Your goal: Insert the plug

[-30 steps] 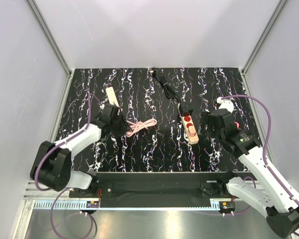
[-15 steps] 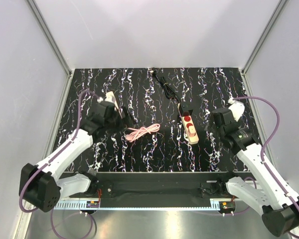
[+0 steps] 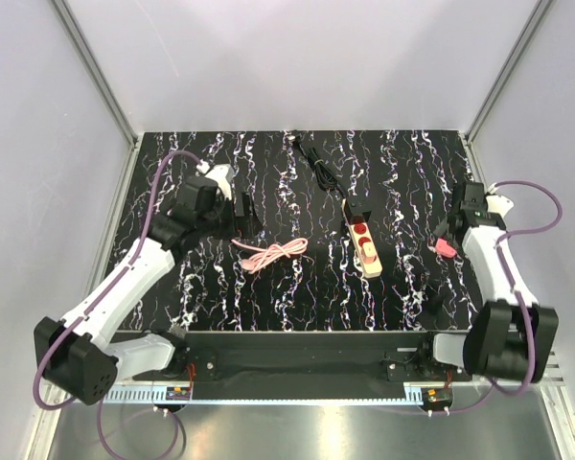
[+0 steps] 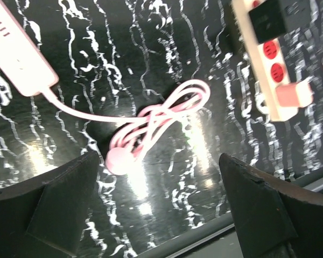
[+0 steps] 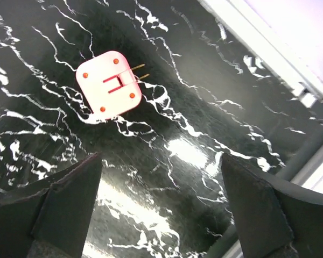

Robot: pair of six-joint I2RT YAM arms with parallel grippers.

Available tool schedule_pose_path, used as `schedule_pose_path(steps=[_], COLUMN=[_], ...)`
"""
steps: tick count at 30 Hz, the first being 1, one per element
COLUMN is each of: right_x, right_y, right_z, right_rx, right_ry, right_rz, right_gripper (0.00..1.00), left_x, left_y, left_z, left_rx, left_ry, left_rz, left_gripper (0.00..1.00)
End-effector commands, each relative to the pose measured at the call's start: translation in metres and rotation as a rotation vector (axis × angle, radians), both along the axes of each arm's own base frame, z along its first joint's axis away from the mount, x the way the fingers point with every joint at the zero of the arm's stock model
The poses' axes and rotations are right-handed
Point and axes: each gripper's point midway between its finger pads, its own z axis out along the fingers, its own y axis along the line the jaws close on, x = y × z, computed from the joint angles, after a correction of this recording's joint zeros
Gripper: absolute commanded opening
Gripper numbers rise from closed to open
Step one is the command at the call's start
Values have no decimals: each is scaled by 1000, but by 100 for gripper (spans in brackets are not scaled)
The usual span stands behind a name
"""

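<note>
The plug [image 5: 109, 83] is a pink square block with two metal prongs, lying flat on the black marbled table [image 3: 297, 287]; it shows as a pink spot [image 3: 446, 247] at the right. My right gripper [image 5: 160, 158] hovers open just beside it, holding nothing, and sits far right in the top view [image 3: 457, 218]. A cream power strip [image 3: 364, 244] with red sockets lies mid-table [image 4: 269, 59]; a pink piece [image 4: 293, 94] sits at its near end. My left gripper [image 4: 159, 158] is open and empty above a coiled pink cable [image 4: 156, 121], seen left of centre [image 3: 241, 209].
The pink cable [image 3: 268, 254] runs to a pale pink bar [image 4: 19, 54] at the left. A black cord [image 3: 321, 168] leads from the strip's far end to the back wall. Metal rails [image 3: 115, 211] border the table; its front edge [image 4: 204, 239] is close below the left fingers.
The left gripper opened, let go of the pink cable and drew back and up. The right arm swung right, away from the strip; the pink plug now lies on the table beside it.
</note>
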Motion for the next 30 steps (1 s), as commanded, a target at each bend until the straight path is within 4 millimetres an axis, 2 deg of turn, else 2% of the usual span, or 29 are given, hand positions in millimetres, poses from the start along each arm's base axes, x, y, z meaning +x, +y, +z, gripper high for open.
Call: schedule_pose_path(steps=[1, 2, 5, 8, 11, 14, 17, 20, 23, 30], right_x=[31, 34, 44, 64, 75, 76, 70, 69, 72, 79], right_y=[-8, -7, -13, -4, 8, 10, 2, -5, -3, -12], right_z=[-5, -19, -35, -38, -45, -58, -71, -77, -81, -95], right_rx=[48, 83, 150, 216, 283, 305, 271, 242, 254, 228], right_ry=[-57, -20, -12, -81, -109, -91, -40, -14, -13, 32], right_rz=[4, 25, 34, 92, 132, 126, 98, 90, 98, 87], right_gripper=[99, 99, 100, 97, 92, 95, 97, 97, 98, 99], left_x=[16, 16, 19, 16, 14, 15, 16, 15, 12, 4], left_y=[1, 2, 8, 9, 8, 11, 10, 8, 6, 7], left_z=[23, 24, 24, 15, 13, 15, 17, 17, 18, 30], left_rx=[70, 85, 110, 104, 107, 114, 109, 100, 89, 61], left_ry=[-89, -89, -105, -98, -95, -107, -111, -107, -104, -139], left_rz=[-51, -52, -30, -30, -39, -29, -30, -39, -48, -57], left_gripper=[99, 99, 99, 99, 99, 99, 99, 99, 99, 99])
